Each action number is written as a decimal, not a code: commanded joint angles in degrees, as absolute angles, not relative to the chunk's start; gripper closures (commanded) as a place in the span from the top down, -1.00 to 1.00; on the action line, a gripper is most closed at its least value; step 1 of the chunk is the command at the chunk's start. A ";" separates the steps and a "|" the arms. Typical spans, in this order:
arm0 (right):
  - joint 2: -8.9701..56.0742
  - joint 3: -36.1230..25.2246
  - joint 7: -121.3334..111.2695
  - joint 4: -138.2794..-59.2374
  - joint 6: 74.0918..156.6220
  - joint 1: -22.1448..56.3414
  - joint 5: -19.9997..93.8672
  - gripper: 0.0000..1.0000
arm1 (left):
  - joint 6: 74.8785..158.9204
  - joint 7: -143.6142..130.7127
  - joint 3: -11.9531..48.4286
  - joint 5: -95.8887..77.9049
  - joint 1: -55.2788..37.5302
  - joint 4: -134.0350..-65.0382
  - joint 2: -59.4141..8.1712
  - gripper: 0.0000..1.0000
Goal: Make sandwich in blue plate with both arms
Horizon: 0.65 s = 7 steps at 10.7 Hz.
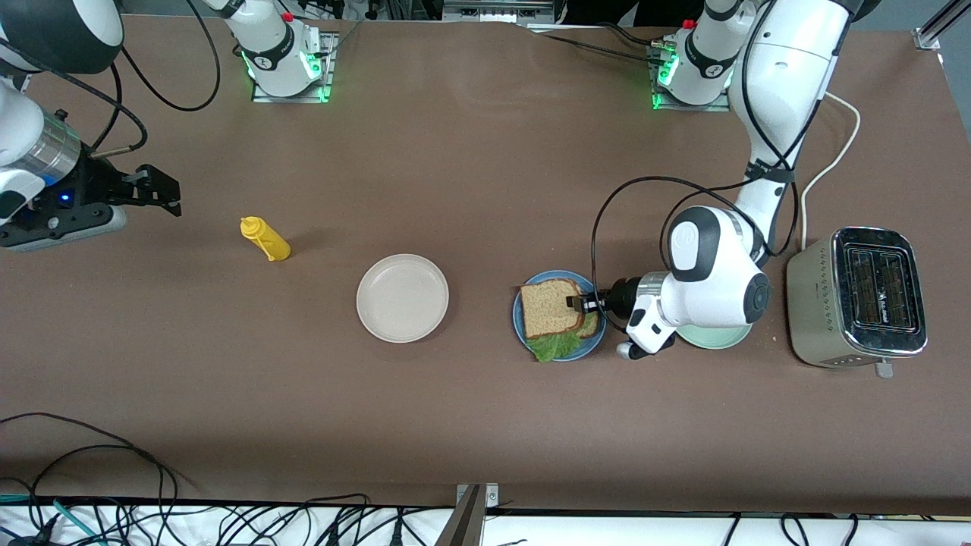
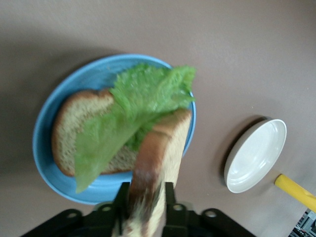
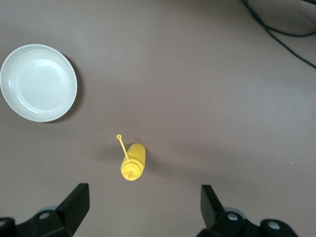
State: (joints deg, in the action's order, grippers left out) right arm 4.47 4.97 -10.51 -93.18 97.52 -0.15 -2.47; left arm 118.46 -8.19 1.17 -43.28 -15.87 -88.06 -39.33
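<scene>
Right claw hangs at upper left of the front frame, over bare brown worktop, its fingers spread wide w/ nothing between them; that arm moves slowly. Just lower & toward centre, a yellow squeeze bottle stands on the worktop, its nozzle cap off & dangling on a thin strap in the right wrist view. At mid-frame sits a beige plate, bare.

Centre-right of the front frame: the blue plate carries the sandwich — bottom bread slice flat on the plate, lettuce leaf draped across it and poking out over the plate's rim nearest the front camera. The top bread slice leans tilted over the lettuce, one edge raised. Left claw is at that raised edge, over the plate; in the left wrist view the slice's crust sits between the two fingers, narrow gap, the bread in its grip.

Partly under the left arm's wrist lies a pale green plate, just beside the blue one. Far right, a steel two-slot toaster w/ a white cord running toward the top of the frame.
</scene>
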 commanded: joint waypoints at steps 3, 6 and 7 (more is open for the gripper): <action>1.49 5.89 -5.73 -96.15 100.72 -1.32 -6.50 1.00 | 119.88 3.07 1.14 -45.26 -13.01 -86.75 -41.48 0.14; 1.84 5.80 -4.32 -95.98 100.81 -1.32 -5.10 1.00 | 119.88 3.08 1.23 -45.09 -11.87 -86.92 -41.48 0.24; 2.19 5.80 -4.22 -95.98 100.81 -1.23 -5.10 1.00 | 119.80 2.99 1.23 -45.17 -11.26 -87.10 -41.40 0.28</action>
